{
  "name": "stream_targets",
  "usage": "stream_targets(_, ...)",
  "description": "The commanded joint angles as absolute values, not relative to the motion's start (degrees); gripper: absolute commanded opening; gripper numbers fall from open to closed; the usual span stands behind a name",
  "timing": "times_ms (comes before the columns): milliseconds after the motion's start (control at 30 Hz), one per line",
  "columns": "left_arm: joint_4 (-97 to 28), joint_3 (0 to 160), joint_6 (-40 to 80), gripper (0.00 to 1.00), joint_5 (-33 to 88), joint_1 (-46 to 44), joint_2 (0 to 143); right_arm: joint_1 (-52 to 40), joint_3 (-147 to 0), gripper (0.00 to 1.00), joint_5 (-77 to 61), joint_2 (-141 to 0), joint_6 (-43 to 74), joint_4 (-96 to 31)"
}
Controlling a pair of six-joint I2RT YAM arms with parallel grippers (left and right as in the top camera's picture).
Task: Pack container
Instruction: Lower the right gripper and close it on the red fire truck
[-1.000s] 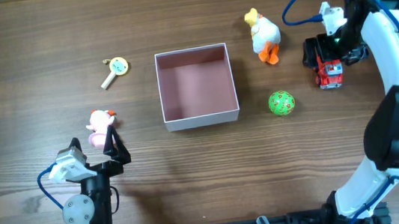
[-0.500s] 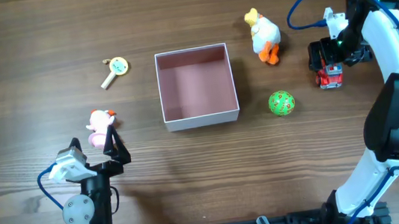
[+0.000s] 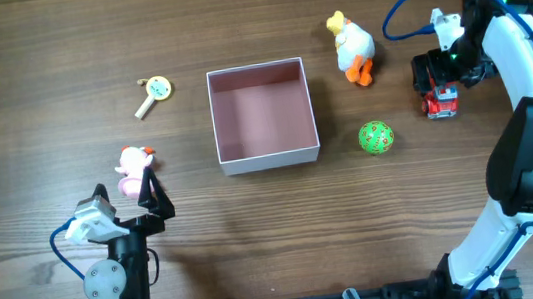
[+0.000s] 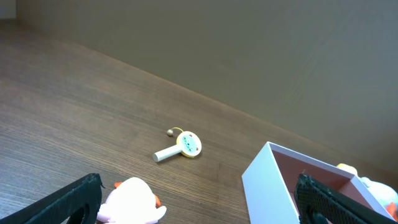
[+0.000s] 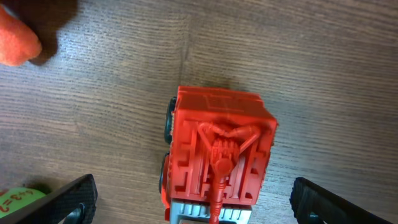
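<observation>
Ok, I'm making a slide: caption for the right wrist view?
Red toy truck on the wooden table, framed by the open right gripper.

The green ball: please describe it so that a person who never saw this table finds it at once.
Start at the square shallow box with white walls and pink inside. Just beyond its lower right corner in the overhead view lies the small green ball with red spots. It alone is round and green; its neighbours are a white duck toy and a red toy truck.

Wooden table (image 3: 34, 55) bears container (image 3: 270, 159), duck (image 3: 353, 47), green ball (image 3: 376, 138), red truck (image 3: 441, 101), pink toy (image 3: 131, 165), wand (image 3: 151, 93) (all apart).
</observation>
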State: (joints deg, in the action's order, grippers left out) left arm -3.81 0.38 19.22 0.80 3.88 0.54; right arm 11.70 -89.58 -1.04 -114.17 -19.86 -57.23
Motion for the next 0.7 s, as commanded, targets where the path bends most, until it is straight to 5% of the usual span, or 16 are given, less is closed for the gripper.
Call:
stream_targets(0,-4.3,0.3,19.7,1.0,1.5,4.2,0.4,12.1,-88.7,1.0,-1.5,-115.0,-20.9,-56.2)
stream_targets(667,-4.3,0.3,19.7,1.0,1.5,4.2,0.4,12.1,-88.4,0.98,-2.4,-116.9,-21.0,-55.5)
